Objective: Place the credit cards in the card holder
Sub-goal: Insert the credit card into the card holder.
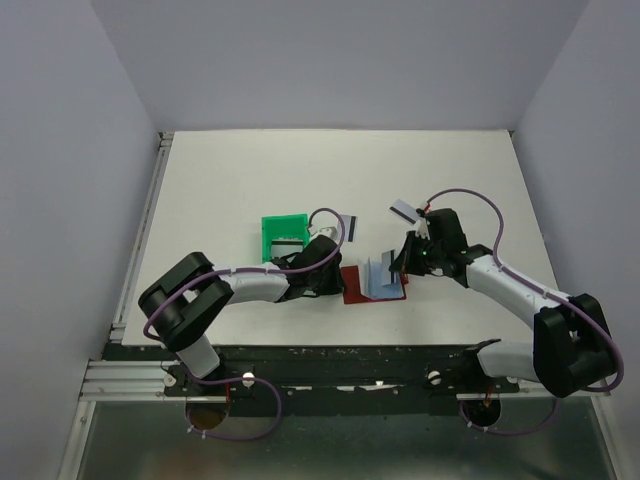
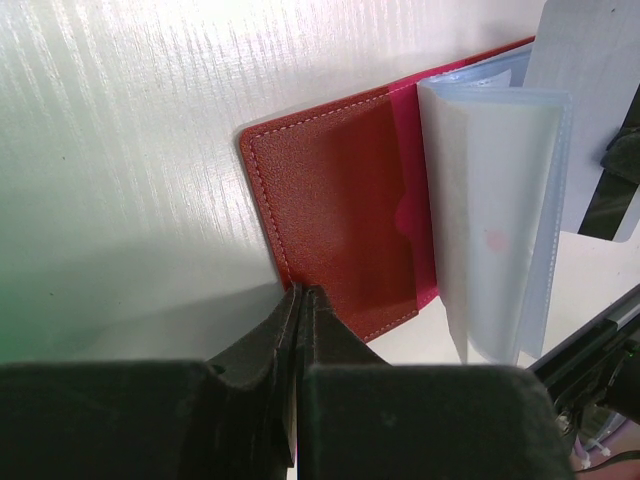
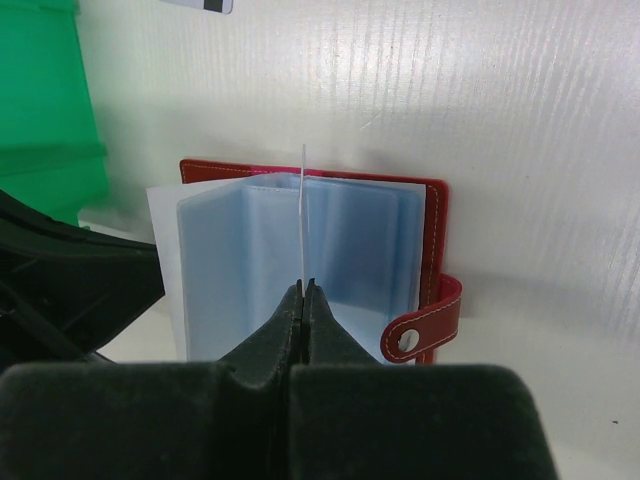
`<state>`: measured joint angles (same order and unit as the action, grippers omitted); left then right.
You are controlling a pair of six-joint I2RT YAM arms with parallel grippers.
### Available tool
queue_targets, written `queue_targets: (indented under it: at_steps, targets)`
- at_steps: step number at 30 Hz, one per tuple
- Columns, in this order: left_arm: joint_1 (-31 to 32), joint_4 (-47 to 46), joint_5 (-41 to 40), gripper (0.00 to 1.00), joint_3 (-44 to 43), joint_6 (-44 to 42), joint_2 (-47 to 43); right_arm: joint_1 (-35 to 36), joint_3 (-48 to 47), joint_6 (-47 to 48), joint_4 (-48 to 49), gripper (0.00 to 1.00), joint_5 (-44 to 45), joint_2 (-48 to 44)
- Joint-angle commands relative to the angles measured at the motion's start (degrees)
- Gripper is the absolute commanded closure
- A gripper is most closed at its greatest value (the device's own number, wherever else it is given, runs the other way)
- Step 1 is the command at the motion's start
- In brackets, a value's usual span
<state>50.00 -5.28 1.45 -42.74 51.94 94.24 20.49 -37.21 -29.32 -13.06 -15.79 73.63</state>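
The dark red card holder (image 1: 352,285) lies open in front of the arms, its pale blue sleeves (image 3: 350,250) fanned upward. My left gripper (image 2: 300,291) is shut on the left edge of its left red cover (image 2: 340,200). Over the sleeves, my right gripper (image 3: 306,285) is shut on one of the credit cards (image 3: 303,200), seen edge-on in the right wrist view. In the left wrist view that card (image 2: 585,90) shows grey with a dark stripe. Two more credit cards lie on the table, one (image 1: 404,210) behind the right gripper (image 1: 405,262) and one (image 1: 347,228) behind the left gripper (image 1: 335,277).
A green plastic tray (image 1: 270,228) stands left of the holder, close behind the left arm, with a card (image 1: 288,245) inside it. The holder's red snap strap (image 3: 430,325) sticks out at its right side. White table runs to the walls behind.
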Motion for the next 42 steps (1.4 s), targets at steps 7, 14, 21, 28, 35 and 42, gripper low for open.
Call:
queue_targets:
  at_steps: [7,14,21,28,35,42]
  targets:
    - [0.28,4.49,0.48,0.9,0.64,-0.7,3.32,-0.36,0.12,0.23,0.23,1.0,-0.82,-0.24]
    - [0.28,4.58,0.48,0.9,0.47,-0.79,3.41,-0.36,-0.23,0.58,-1.79,1.0,1.82,-1.64]
    - [0.28,4.4,0.57,0.9,0.55,-0.7,3.41,-0.36,-1.72,0.93,-4.43,1.0,2.34,-4.19]
    - [0.28,4.4,0.57,0.9,0.55,-0.62,3.59,-0.36,-2.78,1.28,-5.92,1.0,2.34,-5.68]
    - [0.28,4.22,0.66,0.9,0.64,-0.7,3.67,-0.36,-3.22,1.2,-6.63,1.0,2.17,-6.39]
    - [0.28,4.22,0.57,0.9,0.73,-0.61,3.41,-0.36,-3.31,1.37,-7.24,1.0,3.13,-6.83]
